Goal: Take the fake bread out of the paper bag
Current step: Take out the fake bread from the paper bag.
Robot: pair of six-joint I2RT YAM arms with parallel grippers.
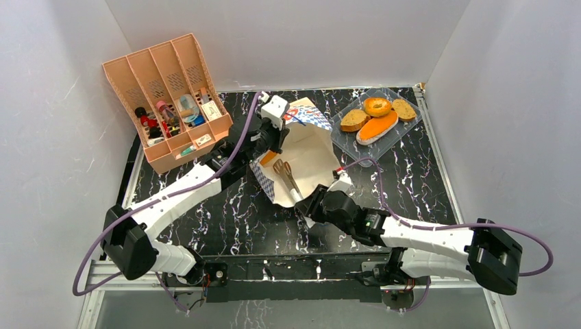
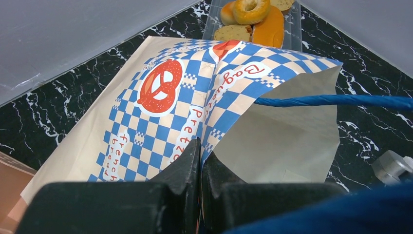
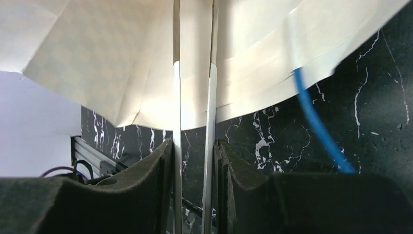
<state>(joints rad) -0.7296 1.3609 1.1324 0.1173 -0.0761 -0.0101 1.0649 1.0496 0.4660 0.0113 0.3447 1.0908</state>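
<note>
The paper bag (image 1: 312, 147) lies open on its side mid-table, its cream inside facing up. My left gripper (image 1: 277, 132) is shut on the bag's checkered rim (image 2: 160, 107), with the jaws (image 2: 200, 151) pinching the paper. My right gripper (image 1: 313, 203) is shut on metal tongs (image 1: 286, 177), whose tips reach into the bag; both arms show in the top view. Some of the fake bread lies on a clear tray: bagel (image 1: 377, 106), orange loaf (image 1: 377, 127), toast (image 1: 353, 120) and bun (image 1: 404, 110). An orange piece of bread shows inside the bag.
The clear plastic tray (image 1: 404, 130) is at the back right. An orange slotted organiser (image 1: 168, 96) with small items stands at the back left. A blue cord handle (image 2: 331, 101) stretches from the bag mouth. White walls enclose the table.
</note>
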